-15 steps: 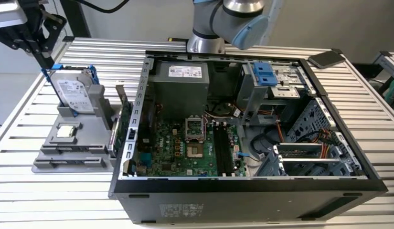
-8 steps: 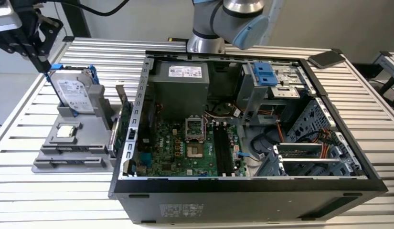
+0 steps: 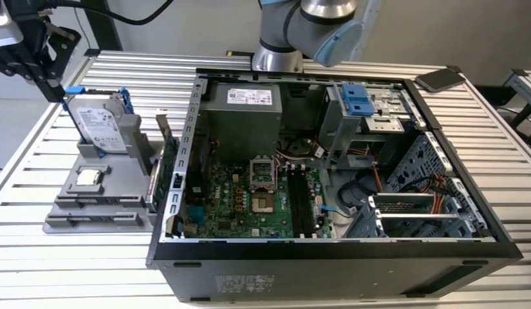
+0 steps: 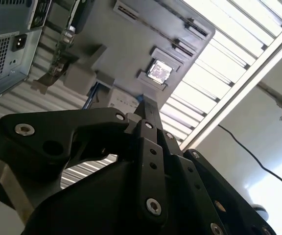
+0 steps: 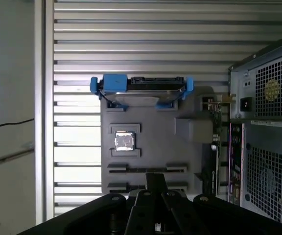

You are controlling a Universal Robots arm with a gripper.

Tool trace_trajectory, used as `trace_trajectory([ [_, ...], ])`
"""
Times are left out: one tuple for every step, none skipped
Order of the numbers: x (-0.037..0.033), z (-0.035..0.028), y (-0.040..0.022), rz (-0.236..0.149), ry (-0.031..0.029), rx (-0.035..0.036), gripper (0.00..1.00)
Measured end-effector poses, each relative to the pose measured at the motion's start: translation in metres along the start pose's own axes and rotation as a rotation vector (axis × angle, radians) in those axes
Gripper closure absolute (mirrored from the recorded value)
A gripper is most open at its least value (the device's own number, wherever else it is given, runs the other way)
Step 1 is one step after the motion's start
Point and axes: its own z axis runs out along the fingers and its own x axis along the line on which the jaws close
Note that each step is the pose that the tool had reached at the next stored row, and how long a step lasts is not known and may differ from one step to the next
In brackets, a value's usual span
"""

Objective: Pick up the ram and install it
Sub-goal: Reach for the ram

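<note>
Computer case (image 3: 334, 257) lies open on a slatted table (image 3: 42, 270) beside a grey holder (image 3: 119, 190), above which the gripper (image 5: 155, 178) hangs, fingers pressed together on nothing, the ram (image 5: 146, 169) seemingly edge-up in a holder slot
</note>
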Motion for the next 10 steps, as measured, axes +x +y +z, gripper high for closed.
trace_trajectory([
  [0.0003,0.0001,-0.0007,0.0,0.0,0.0,1.0],
  [0.0006,0.0002,-0.0012,0.0,0.0,0.0,1.0],
  [0.0008,0.0003,-0.0016,0.0,0.0001,0.0,1.0],
  [0.0008,0.0005,-0.0022,0.0,0.0,0.0,1.0],
  [0.0009,0.0006,-0.0034,0.0,0.0,0.0,1.0],
  [0.0008,0.0007,-0.0054,0.0,0.0,-0.0001,1.0],
  [0.0008,0.0008,-0.0077,0.0,0.0,0.0,1.0],
  [0.0008,0.0008,-0.0105,0.0,0.0,0.0,1.0],
  [0.0008,0.0009,-0.0134,-0.001,0.0,0.0,1.0],
  [0.0007,0.001,-0.0166,-0.001,0.0,0.0,1.0],
])
